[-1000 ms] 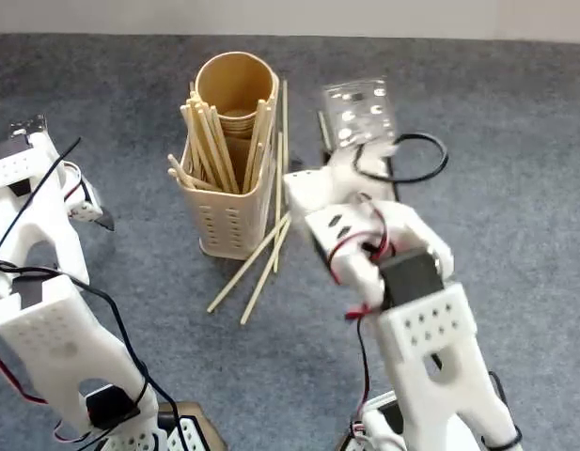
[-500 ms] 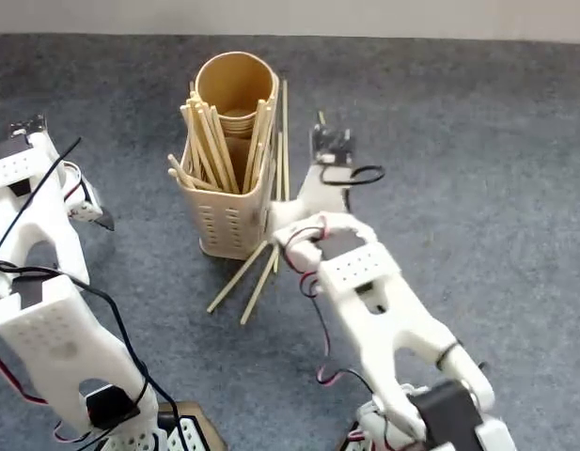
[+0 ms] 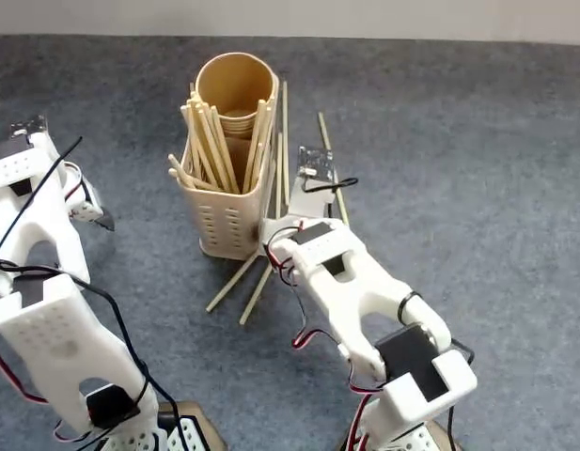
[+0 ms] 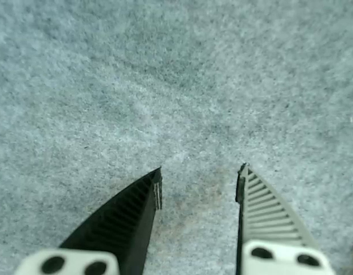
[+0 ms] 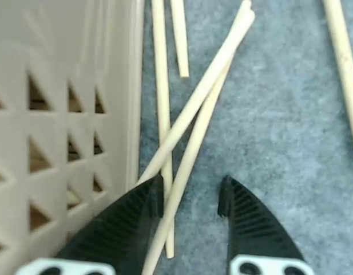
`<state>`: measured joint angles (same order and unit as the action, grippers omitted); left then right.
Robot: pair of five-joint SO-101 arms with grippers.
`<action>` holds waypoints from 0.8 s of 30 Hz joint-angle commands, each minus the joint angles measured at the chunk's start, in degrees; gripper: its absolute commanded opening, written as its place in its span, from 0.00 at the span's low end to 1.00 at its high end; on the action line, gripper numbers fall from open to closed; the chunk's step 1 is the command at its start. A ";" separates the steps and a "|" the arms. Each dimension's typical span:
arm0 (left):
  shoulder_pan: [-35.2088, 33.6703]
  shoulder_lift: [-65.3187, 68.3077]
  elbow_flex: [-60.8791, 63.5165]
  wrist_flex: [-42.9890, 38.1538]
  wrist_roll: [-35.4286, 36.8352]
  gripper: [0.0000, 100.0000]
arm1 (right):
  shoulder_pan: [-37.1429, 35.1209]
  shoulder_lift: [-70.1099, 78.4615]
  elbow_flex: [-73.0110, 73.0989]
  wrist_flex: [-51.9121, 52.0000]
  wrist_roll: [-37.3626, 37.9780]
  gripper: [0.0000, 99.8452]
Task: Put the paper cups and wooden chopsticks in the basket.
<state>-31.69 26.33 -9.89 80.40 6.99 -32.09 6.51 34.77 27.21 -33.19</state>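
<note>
Right gripper (image 5: 190, 183) is low on the carpet (image 4: 165, 86), jaws partly open, straddling one loose chopstick (image 5: 193, 143) but not clamped on it, just beside the basket wall (image 5: 62, 114). Left gripper (image 4: 200, 171) is spread wide over bare carpet, holding nothing.

High view:
- **Done:** the basket (image 3: 224, 225) sits upper centre with the paper cups (image 3: 235, 85) stacked inside and a chopstick bundle (image 3: 210, 141) in too. Judged mostly done.
- **Left:** a crossed pair (image 3: 238, 282) at the basket's lower right, the side sticks (image 3: 284, 132) along its right, and a far stick (image 3: 329, 160) further right.
- **In the way:** the sticks overlap and hug the basket wall, so there is little room to pinch.
</note>
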 commanded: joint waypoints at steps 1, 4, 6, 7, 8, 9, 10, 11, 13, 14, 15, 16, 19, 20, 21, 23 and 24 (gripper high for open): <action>0.84 -0.22 0.13 -0.35 0.00 0.23 | -0.48 -1.27 -1.54 -0.40 -0.79 0.16; 0.84 -0.22 0.13 -0.35 0.00 0.23 | -0.48 -3.30 -1.71 -0.75 -0.79 0.16; 0.84 -0.22 0.13 -0.35 0.00 0.23 | -0.48 -3.47 -3.03 -0.75 -0.79 0.16; 0.84 -0.22 0.13 -0.35 0.00 0.23 | -0.22 -3.21 -3.74 -0.75 -0.79 0.16; 0.84 -0.22 0.13 -0.35 0.00 0.23 | -0.13 -2.86 -4.26 -0.75 -0.79 0.16; 0.84 -0.22 0.13 -0.26 0.00 0.23 | -0.13 -2.68 -4.88 -0.75 -0.79 0.16; 0.84 -0.22 0.13 -0.26 0.00 0.23 | -0.13 -2.51 -5.32 -0.75 -0.88 0.16; 0.84 -0.22 0.13 -0.26 0.00 0.23 | -0.31 -2.33 -5.67 -0.75 -0.88 0.16; 0.84 -0.22 0.13 -0.26 0.00 0.23 | -0.48 -2.07 -6.02 -0.75 -0.88 0.16; 0.84 -0.22 0.13 -0.26 0.00 0.23 | -0.48 -1.98 -6.20 -0.92 -0.88 0.16; 0.84 -0.22 0.13 -0.26 0.00 0.23 | -0.48 -1.80 -6.64 -1.45 -0.88 0.16; 0.92 -0.22 0.13 -0.26 0.00 0.23 | -0.48 -1.54 -6.81 -2.24 -0.88 0.16; 1.10 -0.22 0.13 -0.26 0.00 0.23 | -0.48 0.57 -7.52 -4.00 -0.79 0.16; 1.10 -0.22 0.13 -0.26 0.00 0.23 | -0.48 1.71 -7.78 -4.26 -0.79 0.16; 1.10 -0.22 0.13 -0.26 0.00 0.23 | -0.48 2.86 -7.87 -4.44 -0.79 0.16; 1.10 -0.22 0.13 -0.26 0.00 0.23 | -0.48 5.76 -8.66 -4.44 -0.62 0.16; 1.10 -0.22 0.13 -0.26 0.00 0.23 | -0.48 7.34 -9.10 -4.35 -0.53 0.16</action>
<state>-31.69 26.33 -9.89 80.40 6.99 -32.00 11.52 28.35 23.60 -33.45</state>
